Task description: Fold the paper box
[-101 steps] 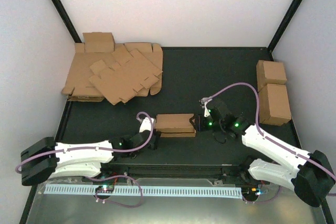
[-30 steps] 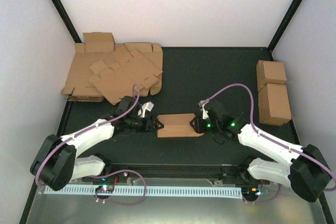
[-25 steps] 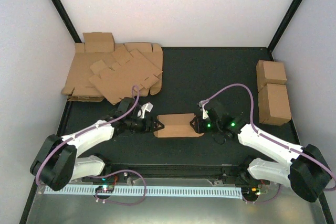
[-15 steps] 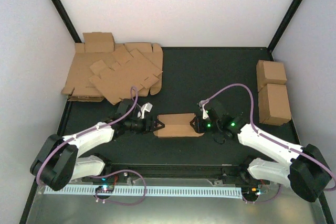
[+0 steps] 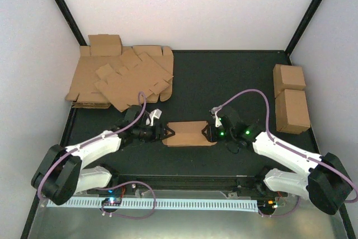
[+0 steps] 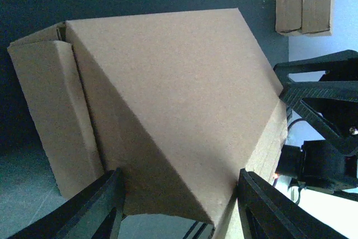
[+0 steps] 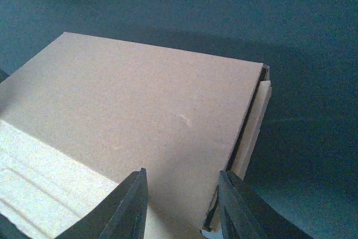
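The paper box (image 5: 189, 134) lies flat in the middle of the black table as a long brown cardboard block. My left gripper (image 5: 168, 132) is at its left end and my right gripper (image 5: 208, 132) at its right end. In the left wrist view the box (image 6: 168, 93) fills the frame, its near end sits between the jaws of the left gripper (image 6: 184, 205), and both fingers touch its sides. A narrow flap (image 6: 53, 116) sticks out on one side. In the right wrist view the right gripper (image 7: 182, 194) is partly open across the box's top panel (image 7: 145, 110), beside a tucked flap edge (image 7: 251, 121).
A heap of flat brown cardboard sheets (image 5: 123, 79) covers the far left of the table. Two brown cardboard cuboids (image 5: 289, 76) (image 5: 293, 110) stand by the right wall. Black frame posts rise at the back corners. The arm bases and a white rail (image 5: 151, 202) line the near edge.
The left arm turned its gripper at the box's left end. During the last second its jaws closed around that end and the box shifted slightly left. The right gripper kept its hold.
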Tool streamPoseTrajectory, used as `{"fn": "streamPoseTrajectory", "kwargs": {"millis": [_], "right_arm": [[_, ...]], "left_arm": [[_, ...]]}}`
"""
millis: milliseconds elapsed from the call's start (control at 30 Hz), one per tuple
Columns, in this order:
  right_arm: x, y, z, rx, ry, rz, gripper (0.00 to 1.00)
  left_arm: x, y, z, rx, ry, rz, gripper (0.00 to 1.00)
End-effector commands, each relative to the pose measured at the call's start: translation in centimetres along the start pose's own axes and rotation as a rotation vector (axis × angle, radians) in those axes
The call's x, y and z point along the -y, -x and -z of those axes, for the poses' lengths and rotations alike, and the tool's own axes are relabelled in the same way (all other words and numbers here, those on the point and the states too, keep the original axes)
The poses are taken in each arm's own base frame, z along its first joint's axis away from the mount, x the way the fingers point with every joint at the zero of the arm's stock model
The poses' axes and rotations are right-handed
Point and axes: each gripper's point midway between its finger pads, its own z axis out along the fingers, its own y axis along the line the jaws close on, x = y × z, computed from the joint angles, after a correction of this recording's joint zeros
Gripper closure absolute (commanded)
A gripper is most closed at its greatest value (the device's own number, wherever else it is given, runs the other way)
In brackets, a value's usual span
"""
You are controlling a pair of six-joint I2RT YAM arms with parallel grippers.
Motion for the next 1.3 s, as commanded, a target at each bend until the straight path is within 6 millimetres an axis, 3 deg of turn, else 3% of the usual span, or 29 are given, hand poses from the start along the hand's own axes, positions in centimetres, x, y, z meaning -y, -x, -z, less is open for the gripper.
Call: {"fn": "streamPoseTrajectory", "kwargs": {"millis": [0,433,667,1000,1267], "right_arm": [[-0.9,0.9,0.2,0.015,0.031,0.001,0.62],[-1.2,0.6,-0.2,-0.001,0.053,-0.012,0.62],[-0.8,0.6,0.0,0.003,0.030,-0.003,0.62],[0.3,1.2,1.0,0.027,-0.025,0.022,0.62],[0.6,1.9,1.8,0.040,-0.026,0.031,0.48]], "left_arm": [[-0.2,-0.1,-0.3,0.002,-0.024,0.017,0.43],[0.0,-0.9,-0.6,-0.003,-0.106,0.099,0.43],[-0.7,-0.1,0.5,0.019,0.045,-0.004,0.43],[-0.8,0.0,2.2,0.033,0.139,-0.103,0.32],[-0.9,1.0,4.0,0.089,0.233,-0.158,0.18]]}}
